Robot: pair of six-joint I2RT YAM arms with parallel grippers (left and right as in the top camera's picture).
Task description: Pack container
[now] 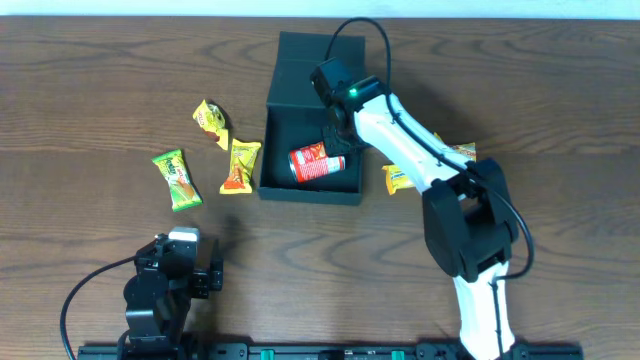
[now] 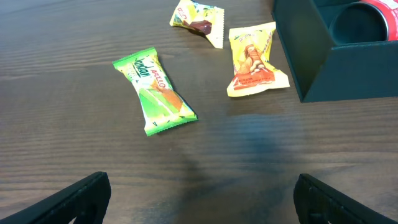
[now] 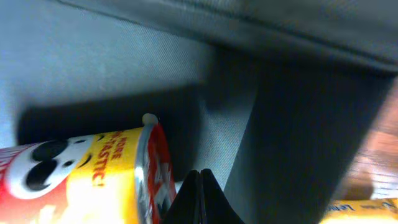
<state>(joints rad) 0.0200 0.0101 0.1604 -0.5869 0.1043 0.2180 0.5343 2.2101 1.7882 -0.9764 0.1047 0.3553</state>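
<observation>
My right hand (image 1: 338, 138) is down inside the container (image 1: 310, 191), fingers pressed together and holding nothing, just beside the end of the red can (image 1: 318, 164) lying on its side there. The container sits on the table (image 1: 100, 60) toward the far middle, its lid flap open at the back. My left hand (image 2: 202, 183) hovers low near my edge, spread wide and empty (a green packet (image 2: 155, 92), an orange packet (image 2: 254, 59) and a yellow packet (image 2: 198, 15) lie between it and the container)

Dark matte container (image 1: 283, 143), lid flapped open, on table, upper centre.
</observation>
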